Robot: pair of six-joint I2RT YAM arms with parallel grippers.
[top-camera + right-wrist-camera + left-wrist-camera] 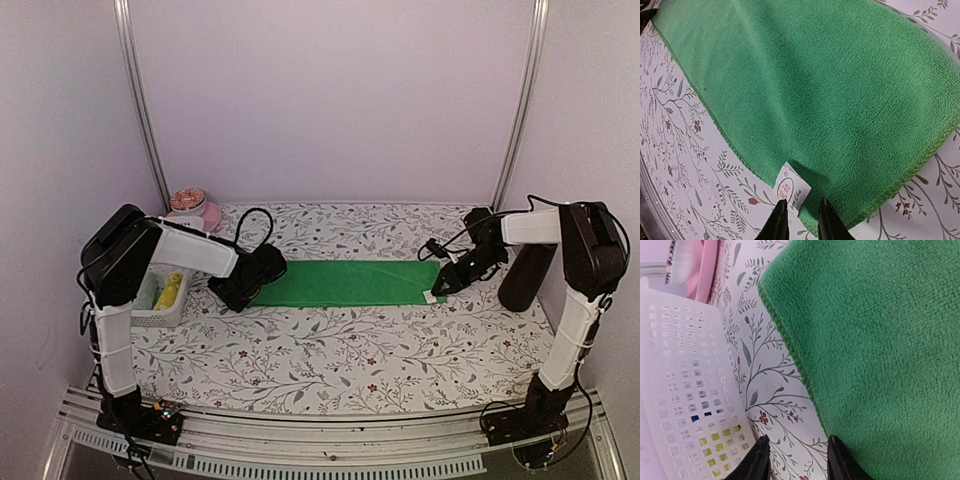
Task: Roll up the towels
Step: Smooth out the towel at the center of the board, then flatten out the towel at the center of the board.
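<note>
The bright green towel (345, 283) lies flat on the floral tablecloth as a long folded strip. My left gripper (238, 298) is low at its left end. In the left wrist view the left gripper (796, 460) is open over bare cloth, one finger (840, 462) at the edge of the green towel (875, 340). My right gripper (438, 292) is at the strip's right near corner. Up close, the right gripper (801, 220) has its jaws narrowly apart over the white label (792, 190) and the hem of the green towel (815, 85), which lies flat. The yellow-lime towel (170, 290) is in the basket.
The white mesh basket (160, 310) stands just left of the left gripper, close to its finger (757, 465) in the wrist view, where the basket (685, 375) fills the left side. A pink bowl (195, 212) sits at the back left. A dark cylinder (527, 277) lies by the right arm.
</note>
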